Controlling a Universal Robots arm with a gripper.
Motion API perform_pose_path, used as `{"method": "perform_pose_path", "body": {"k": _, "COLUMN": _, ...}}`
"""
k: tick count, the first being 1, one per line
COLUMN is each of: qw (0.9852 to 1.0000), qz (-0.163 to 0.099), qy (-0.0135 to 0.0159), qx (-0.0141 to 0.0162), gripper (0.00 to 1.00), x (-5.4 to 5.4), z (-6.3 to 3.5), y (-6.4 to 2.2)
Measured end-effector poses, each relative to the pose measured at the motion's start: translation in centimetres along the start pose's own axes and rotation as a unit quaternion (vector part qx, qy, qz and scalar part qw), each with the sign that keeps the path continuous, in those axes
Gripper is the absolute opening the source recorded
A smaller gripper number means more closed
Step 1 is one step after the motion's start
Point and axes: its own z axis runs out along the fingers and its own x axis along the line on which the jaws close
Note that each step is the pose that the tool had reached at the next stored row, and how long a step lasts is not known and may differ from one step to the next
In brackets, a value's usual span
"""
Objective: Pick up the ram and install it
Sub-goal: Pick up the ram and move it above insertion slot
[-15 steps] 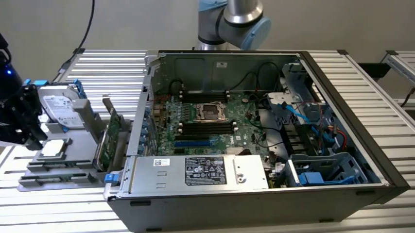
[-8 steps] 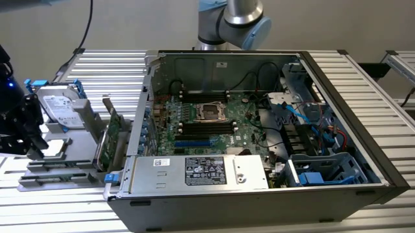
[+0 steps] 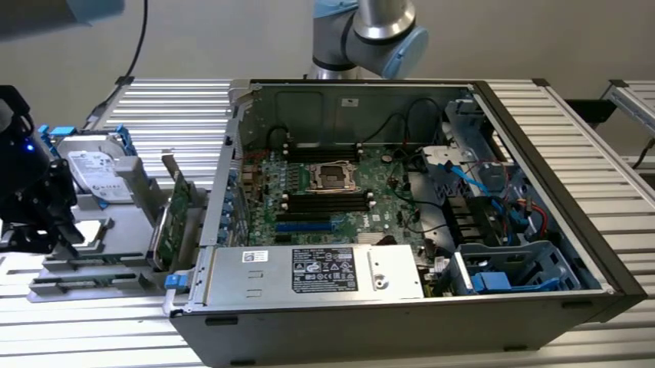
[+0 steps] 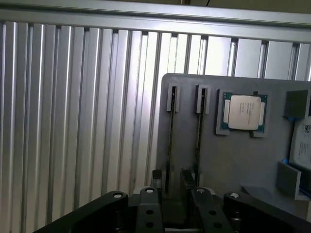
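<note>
**Exterior view.** An open computer case (image 3: 389, 337) stood at the middle of the ribbed worktop (image 3: 573, 115). Its motherboard (image 3: 307, 218) was exposed, with black memory slots (image 3: 325, 202) on either side of the processor socket (image 3: 333, 175). The arm (image 3: 373, 31) rose behind the case at the worktop's far edge. A grey fixture (image 3: 103, 261) lay near the worktop's edge at the exterior view's left. It carried a silver hard drive (image 3: 97, 172) with blue rails and, at its edge nearest the case, an upright green expansion card (image 3: 179, 218). The black gripper (image 3: 41, 230) hung over the fixture's outer edge.

**Wrist view.** The fingers (image 4: 147, 208) stood spread apart and gripped nothing. The ram (image 4: 169, 141) sat on edge in a narrow slot of the fixture. Its near end lay in line with the gap between the fingers; contact could not be determined. A second stick (image 4: 198, 141) sat in the parallel slot just beside it, on the side toward the processor (image 4: 243, 112). The processor lay flat in its own recess. The ram's slot ran along the fixture's edge, with bare worktop beyond it.
</note>
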Motion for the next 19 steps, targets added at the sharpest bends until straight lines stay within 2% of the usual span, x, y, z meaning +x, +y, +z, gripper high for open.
{"method": "perform_pose_path", "body": {"k": 19, "qw": 1.0000, "qz": 0.000, "qy": 0.0000, "qx": 0.0000, "gripper": 0.30, "x": -0.2, "z": 3.46, "y": -0.01}}
